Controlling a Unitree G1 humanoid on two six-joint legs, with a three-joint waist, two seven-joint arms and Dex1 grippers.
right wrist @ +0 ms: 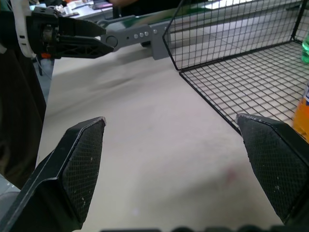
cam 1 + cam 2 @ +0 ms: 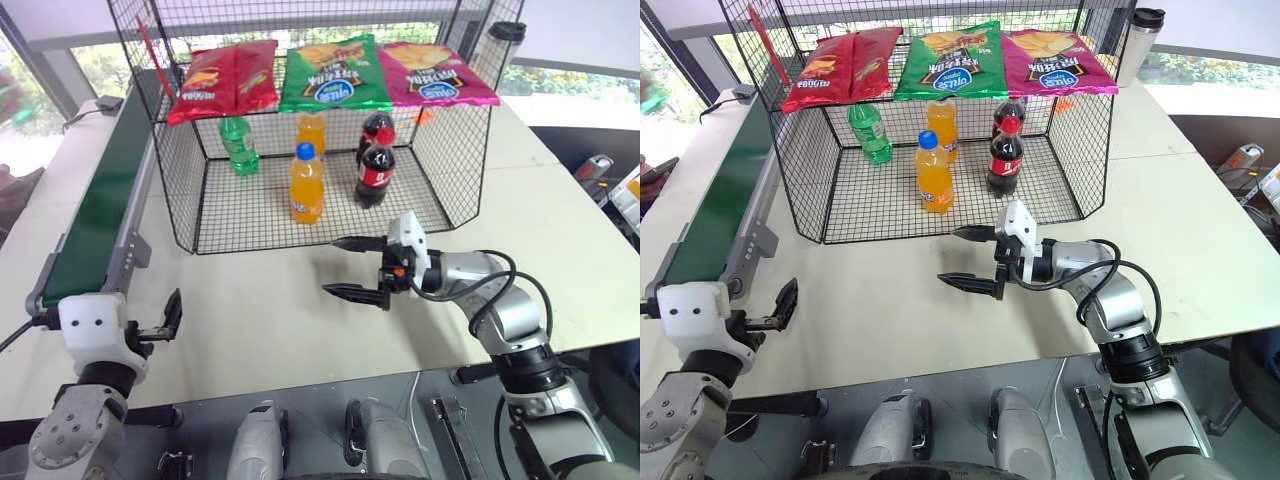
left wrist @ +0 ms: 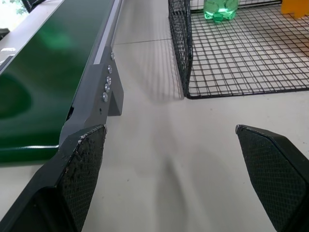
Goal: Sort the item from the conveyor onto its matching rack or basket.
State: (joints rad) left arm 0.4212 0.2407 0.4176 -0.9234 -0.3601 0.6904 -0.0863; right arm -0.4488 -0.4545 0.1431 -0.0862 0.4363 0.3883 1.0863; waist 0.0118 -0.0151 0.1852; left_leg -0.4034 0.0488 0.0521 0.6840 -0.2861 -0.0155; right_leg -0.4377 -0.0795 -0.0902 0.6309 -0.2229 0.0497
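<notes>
Both hands, left hand [image 2: 165,318] and right hand [image 2: 352,268], gape wide and empty before the basket [image 2: 195,215]; green bottle [image 2: 238,145] already stands inside.

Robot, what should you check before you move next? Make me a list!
1. Left gripper fingers open, holding nothing: ok.
2. Right gripper fingers open, holding nothing: ok.
3. Bottle waiting on the conveyor: not ok, the visible belt is bare.
4. Green bottle upright in the wire basket: ok.
5. Its cap colour: cannot tell.
6. Free floor left in the basket: ok.
</notes>
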